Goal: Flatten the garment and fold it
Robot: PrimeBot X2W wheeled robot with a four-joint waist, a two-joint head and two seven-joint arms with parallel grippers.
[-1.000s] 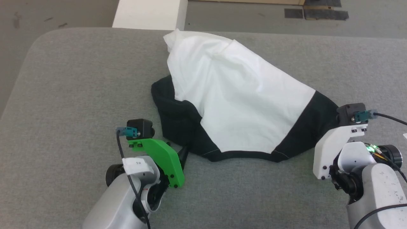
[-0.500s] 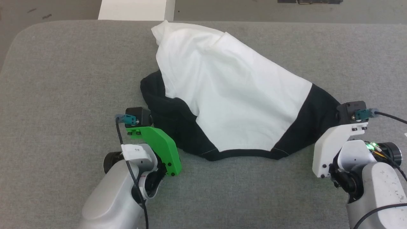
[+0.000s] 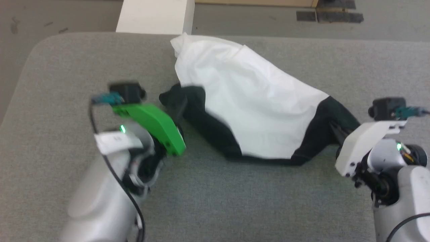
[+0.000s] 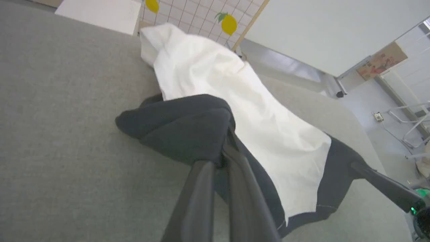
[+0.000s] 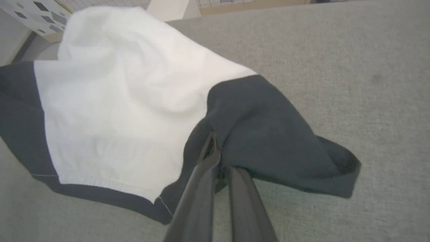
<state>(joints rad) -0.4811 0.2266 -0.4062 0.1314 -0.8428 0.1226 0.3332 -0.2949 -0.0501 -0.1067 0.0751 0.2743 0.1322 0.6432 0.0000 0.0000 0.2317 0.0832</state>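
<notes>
Both black sleeves [image 3: 188, 101] now pinched.
Left gripper [image 4: 224, 149] has just clamped one; right gripper [image 5: 215, 151] grips the other, so the T-shirt [image 3: 255, 101] looks ready to stretch flat.

The left arm [image 3: 97, 191] is rounded and pale grey, with a bright green bracket [image 3: 151, 122] at its wrist. The right arm [image 3: 403, 201] is the same grey, with a white bracket [image 3: 366, 137] that has dark screw heads at its lower end. Each bracket carries a small black camera block [image 3: 126, 90] with a teal plug [image 3: 105, 98] and a thin black cable [image 3: 90, 117] (a tiny green light [image 3: 398, 147] glows near each wrist). The left gripper [image 4: 224, 153] and the right gripper [image 5: 212, 141] have long, dark, smooth fingers.
</notes>
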